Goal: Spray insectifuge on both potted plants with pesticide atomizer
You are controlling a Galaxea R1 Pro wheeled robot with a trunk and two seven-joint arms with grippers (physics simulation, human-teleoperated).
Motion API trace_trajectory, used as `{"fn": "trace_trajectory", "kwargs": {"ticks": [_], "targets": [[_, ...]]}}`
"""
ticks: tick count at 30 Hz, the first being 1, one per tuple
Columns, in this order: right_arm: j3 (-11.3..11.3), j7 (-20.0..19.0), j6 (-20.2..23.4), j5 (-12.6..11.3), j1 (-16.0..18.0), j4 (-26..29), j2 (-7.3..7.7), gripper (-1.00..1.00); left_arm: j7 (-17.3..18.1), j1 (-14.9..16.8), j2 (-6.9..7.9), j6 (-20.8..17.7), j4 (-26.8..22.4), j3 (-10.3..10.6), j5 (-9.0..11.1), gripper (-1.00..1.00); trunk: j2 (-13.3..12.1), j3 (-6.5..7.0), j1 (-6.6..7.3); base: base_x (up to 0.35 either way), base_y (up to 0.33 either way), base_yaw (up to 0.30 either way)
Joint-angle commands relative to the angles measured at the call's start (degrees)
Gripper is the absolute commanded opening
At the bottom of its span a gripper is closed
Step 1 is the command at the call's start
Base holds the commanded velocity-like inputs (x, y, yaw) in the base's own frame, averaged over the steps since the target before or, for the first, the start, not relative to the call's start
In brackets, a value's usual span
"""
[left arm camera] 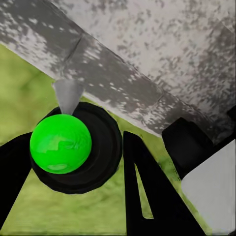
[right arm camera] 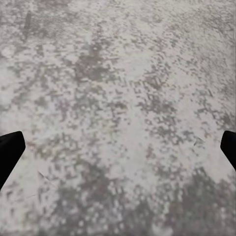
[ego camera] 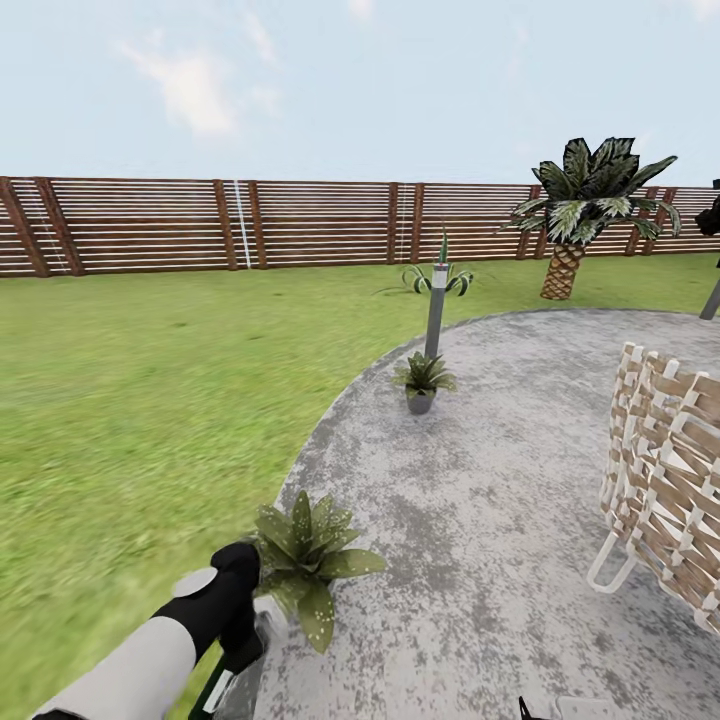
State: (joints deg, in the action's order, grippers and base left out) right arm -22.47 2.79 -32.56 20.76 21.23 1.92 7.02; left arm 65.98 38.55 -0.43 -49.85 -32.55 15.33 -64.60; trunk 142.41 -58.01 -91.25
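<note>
My left gripper [ego camera: 238,640] is at the lower left, at the patio's edge, shut on the pesticide atomizer [ego camera: 218,688], a dark green bottle with a white patch. In the left wrist view the atomizer [left arm camera: 73,147] shows a bright green ball on a black round head with a grey nozzle cone, between the black fingers [left arm camera: 147,191]. The near potted plant [ego camera: 305,560] stands just right of that gripper. A second potted plant [ego camera: 421,382] sits farther back on the patio rim. My right gripper [right arm camera: 118,152] is open over bare stone.
A round grey stone patio [ego camera: 480,480] lies ahead, lawn [ego camera: 140,400] to the left. A grey bollard lamp [ego camera: 436,310] stands behind the far pot. A woven white chair [ego camera: 660,470] is on the right, a palm [ego camera: 585,200] and brown slat fence [ego camera: 200,225] beyond.
</note>
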Motion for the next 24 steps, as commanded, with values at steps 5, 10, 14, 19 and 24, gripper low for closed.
{"fn": "trace_trajectory", "kwargs": {"ticks": [5,10,14,19,24], "targets": [[-0.3,0.3,-0.2,0.6,0.0,-0.1,0.01,1.00,-1.3,-0.3,2.15,-0.4,-0.4,0.0,-0.2,-1.00,0.0,-0.06,0.01,0.000,0.000,0.000],[-0.3,0.3,-0.2,0.6,0.0,-0.1,0.01,1.00,-4.8,-0.3,-1.07,-0.4,-0.1,-0.5,1.5,-1.00,0.0,-0.06,0.01,0.000,0.000,0.000],[-0.3,0.3,-0.2,0.6,0.0,-0.1,0.01,1.00,-10.8,-0.3,-1.79,-0.4,0.0,-0.8,6.8,-1.00,0.0,-0.06,0.01,0.000,0.000,0.000],[-0.3,0.3,-0.2,0.6,0.0,-0.1,0.01,1.00,-14.5,-1.4,0.08,-0.2,2.7,-0.8,10.0,-1.00,0.0,-0.06,0.01,0.000,0.000,0.000],[-0.3,0.3,-0.1,0.6,0.0,-0.1,0.01,1.00,-17.1,-1.6,0.37,0.0,2.9,-0.8,12.0,-1.00,0.0,-0.06,0.01,0.000,0.000,0.000]]}}
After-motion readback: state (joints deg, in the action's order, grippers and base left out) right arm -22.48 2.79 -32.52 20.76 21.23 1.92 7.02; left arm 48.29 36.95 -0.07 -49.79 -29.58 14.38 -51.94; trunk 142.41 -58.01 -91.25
